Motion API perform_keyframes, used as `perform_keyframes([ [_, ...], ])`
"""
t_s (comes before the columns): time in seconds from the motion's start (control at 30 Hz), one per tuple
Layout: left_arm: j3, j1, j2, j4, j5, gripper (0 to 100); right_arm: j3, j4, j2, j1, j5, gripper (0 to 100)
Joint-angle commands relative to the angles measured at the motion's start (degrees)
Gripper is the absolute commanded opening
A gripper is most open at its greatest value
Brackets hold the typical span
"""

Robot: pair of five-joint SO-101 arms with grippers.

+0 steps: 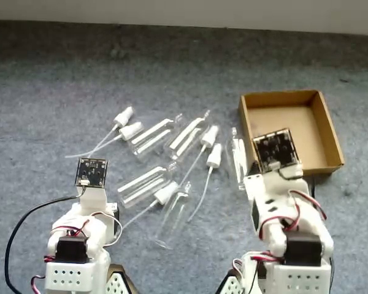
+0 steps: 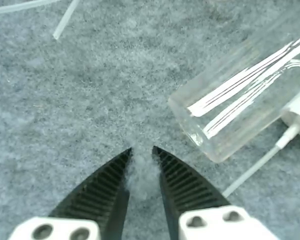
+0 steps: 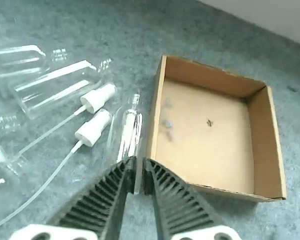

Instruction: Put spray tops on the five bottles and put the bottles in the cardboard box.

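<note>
Five clear bottles lie uncapped on the grey carpet, among them one [image 1: 150, 138] at the centre and one [image 1: 237, 159] beside the cardboard box [image 1: 331, 131]. Loose white spray tops [image 1: 210, 135] with thin tubes lie between them. My left gripper [image 2: 141, 150] hovers low over bare carpet, shut and holding nothing, with a bottle's [image 2: 245, 95] base just off to one side. My right gripper [image 3: 138, 160] is shut and empty too, and sits just short of the bottle [image 3: 127, 127] that lies along the box's wall [image 3: 157, 110]. Two spray tops [image 3: 100, 97] lie beside that bottle.
The box floor [image 3: 205, 135] holds nothing but a few specks. Both arm bases [image 1: 80, 245] stand at the near edge of the carpet. Open carpet stretches behind the bottles and to the far left. A black cable [image 1: 18, 233] loops by the left arm.
</note>
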Motion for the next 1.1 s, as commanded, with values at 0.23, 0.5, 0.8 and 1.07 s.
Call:
perform_keyframes([
  [0.23,1.2,0.7,-0.4,0.4,-0.4,1,-31.3,10.2,47.9,-0.4,0.5,2.5],
  [0.5,1.2,0.7,-0.4,0.4,-0.4,1,-48.7,17.9,69.0,-3.6,0.5,20.1],
  [0.8,1.2,0.7,-0.4,0.4,-0.4,1,-61.5,21.2,84.8,-11.0,-6.7,20.6],
  [1.07,1.2,0.7,-0.4,0.4,-0.4,1,-69.0,21.5,96.4,-10.8,-7.0,20.4],
])
